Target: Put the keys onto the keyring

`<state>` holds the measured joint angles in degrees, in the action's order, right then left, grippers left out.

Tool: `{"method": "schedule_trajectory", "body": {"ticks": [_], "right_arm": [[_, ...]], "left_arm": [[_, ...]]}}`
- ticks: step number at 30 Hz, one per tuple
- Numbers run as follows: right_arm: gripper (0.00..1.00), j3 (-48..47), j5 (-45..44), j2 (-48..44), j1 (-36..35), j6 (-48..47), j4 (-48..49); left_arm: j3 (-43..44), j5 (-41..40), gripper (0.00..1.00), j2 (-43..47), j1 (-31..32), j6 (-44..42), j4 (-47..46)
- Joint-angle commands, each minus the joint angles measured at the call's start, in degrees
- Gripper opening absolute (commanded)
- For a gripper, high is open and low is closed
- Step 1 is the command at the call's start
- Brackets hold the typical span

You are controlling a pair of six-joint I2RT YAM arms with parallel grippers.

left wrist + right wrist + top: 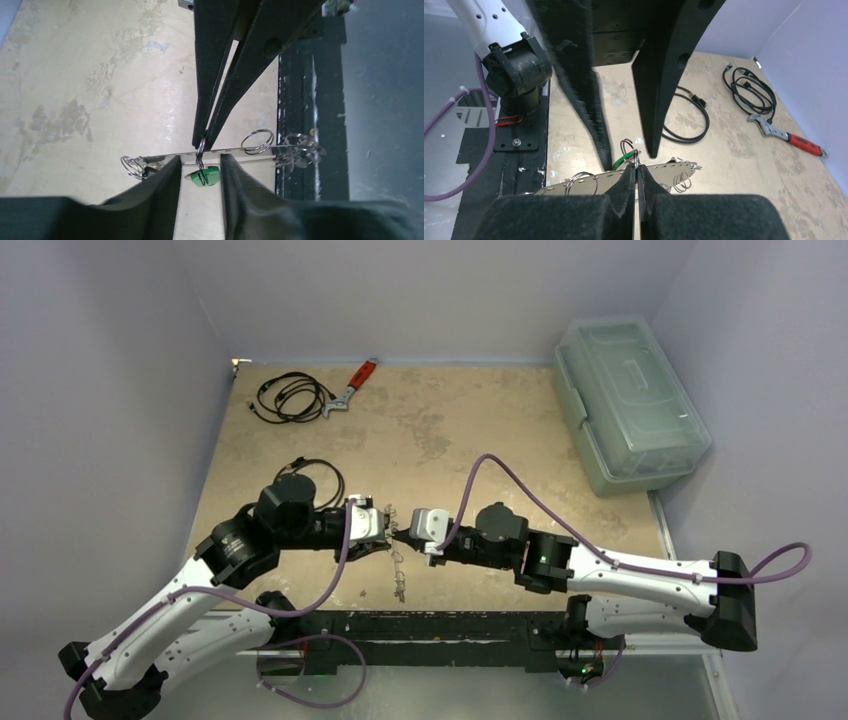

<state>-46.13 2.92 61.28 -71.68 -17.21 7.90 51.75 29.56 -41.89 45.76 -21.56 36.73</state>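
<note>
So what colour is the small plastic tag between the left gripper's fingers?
Green; the plastic tag shows best in the left wrist view.

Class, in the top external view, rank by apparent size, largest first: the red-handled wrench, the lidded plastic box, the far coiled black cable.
1. Lidded plastic box
2. Far coiled black cable
3. Red-handled wrench, close to the cable in length, but slimmer

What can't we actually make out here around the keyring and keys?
- Top external: keyring is too small to tell keys or tag colours.
- Left wrist: left gripper fingers flank the green tag; touching or not, unclear.
- Left wrist: key cluster at the keyring's end blurs into the black rail; no blue or dark tag identifiable.
- Right wrist: right gripper is shut on a small ring; only a sliver of the green tag shows.
</note>
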Motion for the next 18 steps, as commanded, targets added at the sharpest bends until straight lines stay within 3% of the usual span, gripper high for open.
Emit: {"method": "schedule_trajectory", "body": {"ticks": [1,3,6,18], "right_arm": [[0.0,2.36,0.05,-4.65,-0.13,-0.19,9.42],[0.0,3.42,0.51,-6.44,-0.13,-0.16,10.74],[0.0,4.38,2.13,-8.93,-0.13,-0.15,11.98],[0.0,5.03,3.28,-11.76,-0.13,1.08,11.43]], "left_arm": [[-0.32,0.01,0.44,2.88,-0.05,1.48,-3.21],[-0.76,-0.41,0.52,4.94,-0.05,1.47,-3.8],[-1.66,-0.78,0.52,7.48,-0.05,1.74,-4.7],[-7.1,2.51,0.38,11.95,-0.05,8.11,-17.3]]}}
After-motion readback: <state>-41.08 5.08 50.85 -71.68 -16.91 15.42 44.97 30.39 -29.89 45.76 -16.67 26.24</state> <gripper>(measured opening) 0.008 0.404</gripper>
